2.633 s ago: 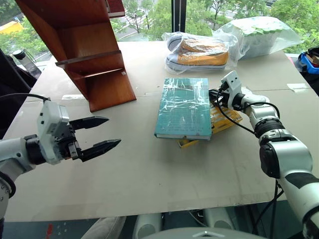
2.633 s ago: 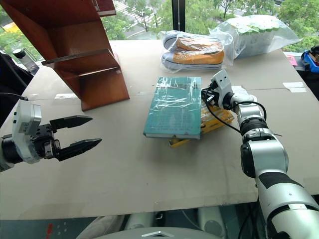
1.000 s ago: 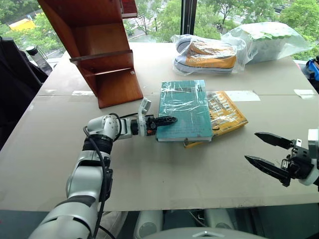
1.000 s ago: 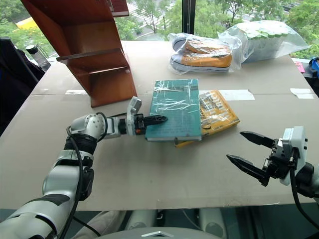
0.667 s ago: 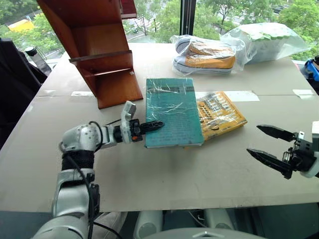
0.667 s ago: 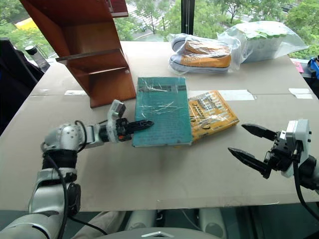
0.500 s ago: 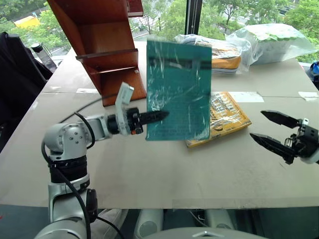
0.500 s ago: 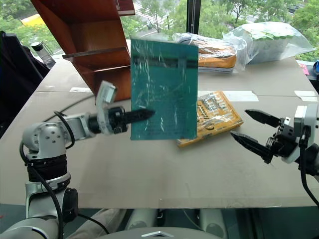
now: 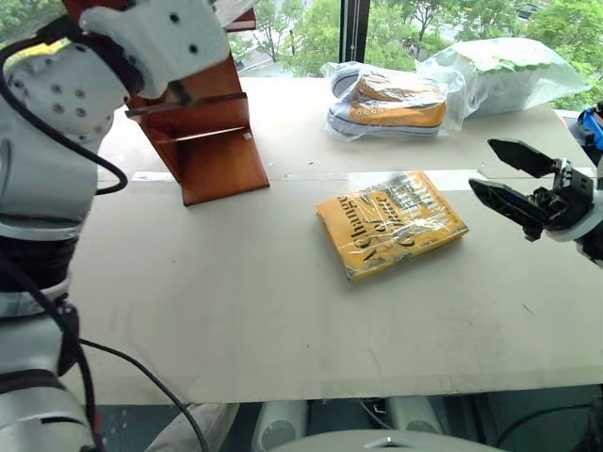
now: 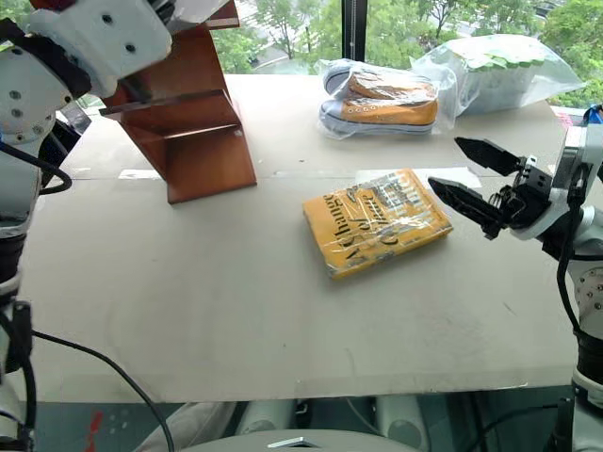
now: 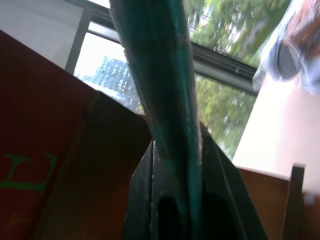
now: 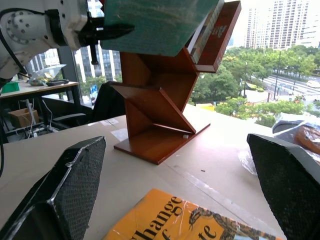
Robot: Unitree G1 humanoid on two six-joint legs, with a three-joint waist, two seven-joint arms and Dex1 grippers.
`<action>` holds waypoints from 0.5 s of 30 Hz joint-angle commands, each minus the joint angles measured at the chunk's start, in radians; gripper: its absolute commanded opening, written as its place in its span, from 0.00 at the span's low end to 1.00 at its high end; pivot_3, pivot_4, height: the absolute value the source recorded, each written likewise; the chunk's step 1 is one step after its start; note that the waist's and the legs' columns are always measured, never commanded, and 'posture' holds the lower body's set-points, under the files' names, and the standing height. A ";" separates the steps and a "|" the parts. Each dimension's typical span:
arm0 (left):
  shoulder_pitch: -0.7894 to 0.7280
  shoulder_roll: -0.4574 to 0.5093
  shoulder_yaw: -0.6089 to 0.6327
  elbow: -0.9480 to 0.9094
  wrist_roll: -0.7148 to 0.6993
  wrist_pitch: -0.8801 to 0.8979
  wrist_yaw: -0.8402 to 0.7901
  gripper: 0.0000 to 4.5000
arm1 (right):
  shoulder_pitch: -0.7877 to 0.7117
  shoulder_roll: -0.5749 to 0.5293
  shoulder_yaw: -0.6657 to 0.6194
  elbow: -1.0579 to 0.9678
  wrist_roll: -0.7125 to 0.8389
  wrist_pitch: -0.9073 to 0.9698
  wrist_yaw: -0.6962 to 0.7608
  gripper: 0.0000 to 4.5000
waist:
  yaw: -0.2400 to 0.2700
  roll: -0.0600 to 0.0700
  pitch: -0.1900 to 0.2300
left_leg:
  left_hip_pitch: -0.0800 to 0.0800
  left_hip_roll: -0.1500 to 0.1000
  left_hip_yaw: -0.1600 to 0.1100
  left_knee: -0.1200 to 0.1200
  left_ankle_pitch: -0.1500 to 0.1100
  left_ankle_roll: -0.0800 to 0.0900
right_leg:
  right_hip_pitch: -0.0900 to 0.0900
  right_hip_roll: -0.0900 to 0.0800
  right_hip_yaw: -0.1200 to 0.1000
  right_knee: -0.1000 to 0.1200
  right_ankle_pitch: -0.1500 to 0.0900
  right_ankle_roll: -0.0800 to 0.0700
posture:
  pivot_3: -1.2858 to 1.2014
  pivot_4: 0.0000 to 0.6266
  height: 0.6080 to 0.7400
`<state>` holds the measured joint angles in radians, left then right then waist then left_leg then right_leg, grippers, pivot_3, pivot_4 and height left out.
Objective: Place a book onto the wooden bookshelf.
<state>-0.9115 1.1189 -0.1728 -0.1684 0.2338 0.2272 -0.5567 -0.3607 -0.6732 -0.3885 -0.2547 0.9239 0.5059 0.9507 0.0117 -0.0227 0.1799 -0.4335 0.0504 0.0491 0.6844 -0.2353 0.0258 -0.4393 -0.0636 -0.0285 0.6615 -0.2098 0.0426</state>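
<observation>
Left gripper (image 12: 107, 31) clamped on the thick teal-green plastic-wrapped book (image 12: 155, 22), raised high beside the top of the reddish-brown glossy wooden bookshelf (image 9: 203, 132), probably to bring it over a shelf board. Just below and to the right, a yellow wrapped book with black lettering (image 9: 391, 221) flat on the pale grey tabletop (image 9: 236, 301). Beyond, bagged orange sneakers (image 9: 391, 99) before a window with green trees. Right gripper (image 9: 513, 179) spread wide, empty, clear of the yellow cover.
</observation>
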 commanded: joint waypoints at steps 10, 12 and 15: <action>0.072 0.141 0.015 0.189 0.293 -0.091 -0.078 0.01 | -0.131 0.013 -0.007 0.001 0.088 0.045 -0.059 1.00 | 0.003 -0.001 0.000 | -0.002 0.002 0.002 0.001 0.000 0.000 | -0.001 0.000 -0.001 0.001 0.000 0.001 | 0.52 0.24 0.64; 0.076 0.126 0.009 0.197 0.317 -0.056 -0.095 0.01 | -0.129 0.015 -0.007 -0.001 0.091 0.044 -0.067 1.00 | 0.000 0.000 0.000 | -0.001 0.002 0.002 0.001 0.000 0.000 | -0.001 0.000 -0.001 0.001 0.000 0.001 | 0.52 0.24 0.64; 0.074 0.084 -0.011 0.190 0.343 -0.010 -0.132 0.01 | -0.121 0.017 -0.003 0.000 0.086 0.039 -0.064 1.00 | -0.006 0.000 0.000 | -0.001 0.004 0.003 0.001 0.000 0.000 | -0.003 0.001 0.000 0.002 0.000 0.001 | 0.52 0.24 0.64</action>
<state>-0.8216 1.2030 -0.2062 0.0143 0.5380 0.1662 -0.6727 -0.4795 -0.6569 -0.3705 -0.2315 0.9955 0.5559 0.8892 0.0056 -0.0232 0.1804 -0.4346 0.0543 0.0520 0.6854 -0.2353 0.0259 -0.4422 -0.0618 -0.0286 0.6641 -0.2100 0.0432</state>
